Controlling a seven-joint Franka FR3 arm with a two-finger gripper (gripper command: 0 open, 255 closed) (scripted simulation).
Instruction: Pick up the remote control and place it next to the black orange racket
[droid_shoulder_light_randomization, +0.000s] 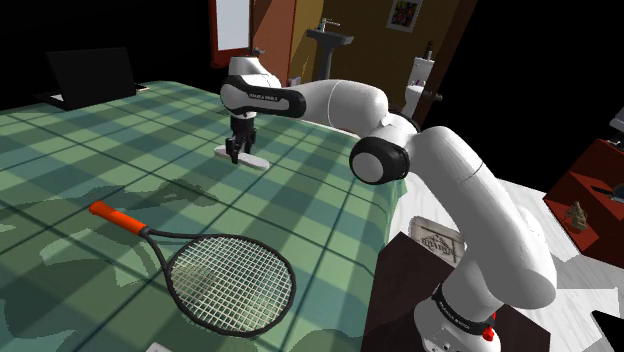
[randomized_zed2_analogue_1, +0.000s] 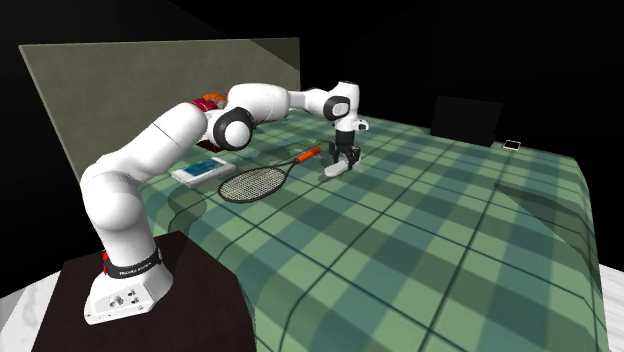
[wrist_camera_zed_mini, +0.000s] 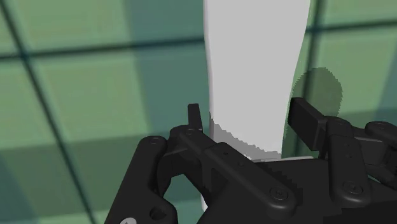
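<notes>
Flat toward the near edge of the green plaid bed (droid_shoulder_light_randomization: 80, 170): black racket (droid_shoulder_light_randomization: 225, 280) with orange grip. Well apart from it, nearer the bed's middle, flat on the cover: white remote control (droid_shoulder_light_randomization: 260, 160). Down over the remote, black gripper (droid_shoulder_light_randomization: 241, 158), fingers narrowly apart, flanking its long sides, not visibly clamping it.

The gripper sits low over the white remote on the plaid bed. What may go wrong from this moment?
1. The remote narrows toward the gripper, so it may slide out or tilt when it is lifted.
2. The racket lies flat nearby on the bed. A careless drop may put the remote on its strings or its orange handle, not beside it.
</notes>
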